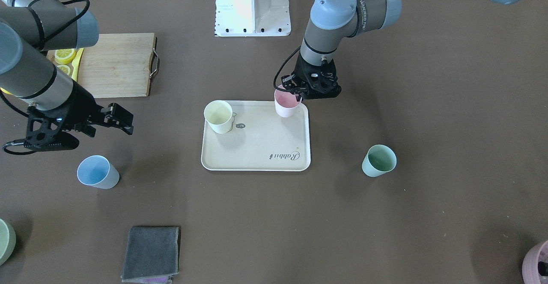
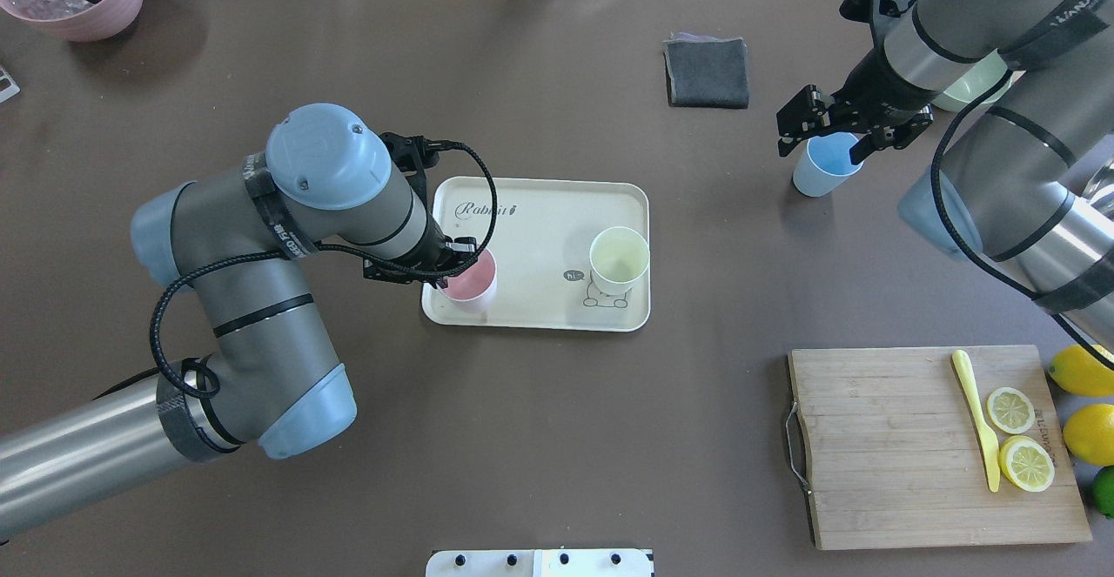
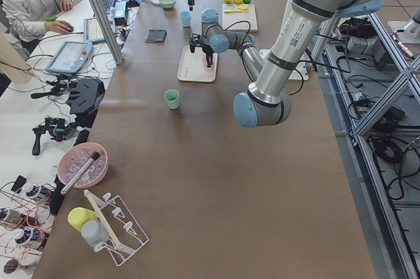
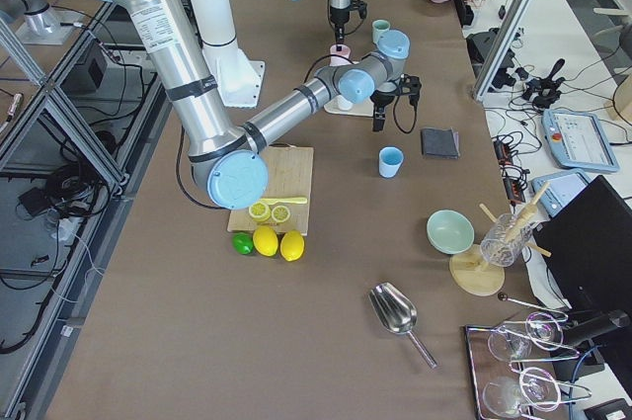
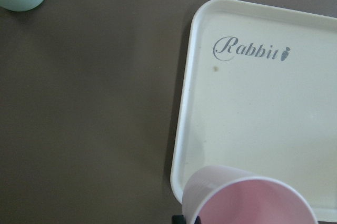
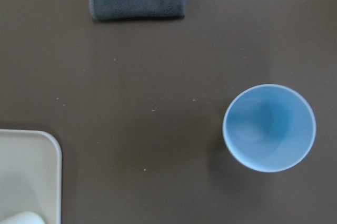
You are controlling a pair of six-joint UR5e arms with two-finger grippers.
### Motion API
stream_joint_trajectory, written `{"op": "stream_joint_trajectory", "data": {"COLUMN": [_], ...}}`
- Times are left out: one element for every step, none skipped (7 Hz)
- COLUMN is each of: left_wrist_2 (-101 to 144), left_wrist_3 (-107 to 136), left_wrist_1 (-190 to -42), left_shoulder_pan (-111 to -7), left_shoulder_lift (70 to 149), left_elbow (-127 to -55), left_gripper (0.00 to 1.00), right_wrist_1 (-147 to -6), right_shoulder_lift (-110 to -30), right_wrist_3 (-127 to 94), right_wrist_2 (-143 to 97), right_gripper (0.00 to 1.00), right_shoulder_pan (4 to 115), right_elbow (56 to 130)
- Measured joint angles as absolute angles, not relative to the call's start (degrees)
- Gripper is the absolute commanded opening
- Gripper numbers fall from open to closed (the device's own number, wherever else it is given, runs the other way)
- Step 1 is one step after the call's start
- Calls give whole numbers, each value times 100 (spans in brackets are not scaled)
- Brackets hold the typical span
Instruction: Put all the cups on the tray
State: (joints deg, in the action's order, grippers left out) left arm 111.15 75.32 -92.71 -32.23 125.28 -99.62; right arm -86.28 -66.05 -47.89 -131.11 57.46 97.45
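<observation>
Folded grey cloth (image 1: 150,254) lies nearest the front-facing camera, on the operator side of the tray (image 1: 265,140) and toward the right-arm side. The cream "Rabbit" tray is mid-bench (image 1: 449,104), in front of the robot base. Yellow cup (image 1: 218,117) stands upright on the tray, at its robot-side corner toward the right arm, partly covering the rabbit drawing. Pink cup (image 1: 286,104) is upright at the tray's other robot-side corner, just inside the rim; cannot tell if its base is fully down. Left end effector (image 1: 299,95) points down at that corner, fingers narrow and pinched on the left-arm-side wall of the pink cup at the lip. Mint green cup (image 1: 379,160) stands upright on the bench off the tray's left-arm side, well apart from it. Light blue cup (image 1: 97,172) stands upright on the bench off the tray's right-arm side, also well apart. Right end effector (image 1: 105,123) hangs above the blue cup, a little to its robot side, fingers spread wide, nothing in them, not touching the cup. Wooden cutting board (image 1: 115,63) with lemon slices (image 1: 64,55) lies further out on the tray's right-arm side, toward the robot. So two cups are at the tray, two are off it.
</observation>
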Motion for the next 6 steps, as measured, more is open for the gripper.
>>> {"op": "stream_joint_trajectory", "data": {"left_wrist_2": [11004,10957,10941,10938,10954,11023], "left_wrist_3": [7545,7542,7537,7527,7492,7330], "left_wrist_1": [-9277,-9280,-9277,-9263,-9238,-9174], "left_shoulder_pan": [-3159,-3132,-3127,-3141,-3236,-3449], "left_shoulder_lift": [12556,12561,12569,12573,12568,12538], "left_elbow": [-9903,-9883,-9889,-9923,-9986,-10067], "left_gripper": [98,98,98,98,98,98], "right_wrist_1": [-8663,-8655,-8638,-8628,-8581,-8477], "right_shoulder_lift": [-6594,-6566,-6498,-6411,-6333,-6261], "right_wrist_3": [-4439,-4149,-3918,-3812,-3794,-3822], "right_wrist_2": [-13091,-13062,-13039,-13028,-13015,-12996], "right_gripper": [100,100,100,99,98,98], "right_shoulder_pan": [5913,6043,6135,6186,6194,6170], "right_elbow": [9483,9189,8892,8635,8393,8162]}}
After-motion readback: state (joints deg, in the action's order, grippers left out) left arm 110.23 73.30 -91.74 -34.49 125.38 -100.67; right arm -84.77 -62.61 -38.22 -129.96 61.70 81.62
